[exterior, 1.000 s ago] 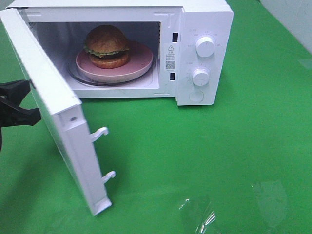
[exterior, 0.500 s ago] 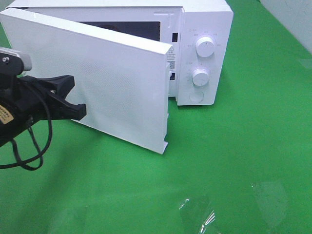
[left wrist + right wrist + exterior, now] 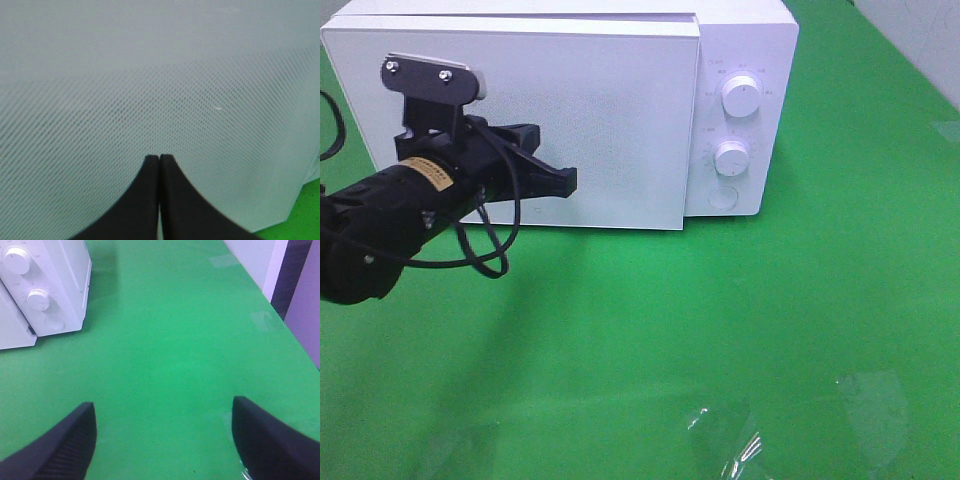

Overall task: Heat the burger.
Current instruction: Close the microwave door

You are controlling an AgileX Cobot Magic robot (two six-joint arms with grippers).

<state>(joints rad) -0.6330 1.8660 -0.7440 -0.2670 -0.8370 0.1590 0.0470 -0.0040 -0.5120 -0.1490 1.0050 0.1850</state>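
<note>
At left of the high view, the left hand (image 3: 567, 182), closed tight and empty, presses its tips against the microwave door (image 3: 620, 110) to seat it shut. The burger is hidden, presumably behind that door. To the right, the upper dial (image 3: 741, 97) and lower dial (image 3: 731, 157) are not yet set. The right hand (image 3: 162, 409) hangs wide open and empty above the green surface (image 3: 175, 340).

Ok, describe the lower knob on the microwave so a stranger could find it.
Find the white microwave on the green table and look at the panel right of its door. Two round white knobs are stacked there; the lower knob sits between the upper knob and a flat round button.
</note>
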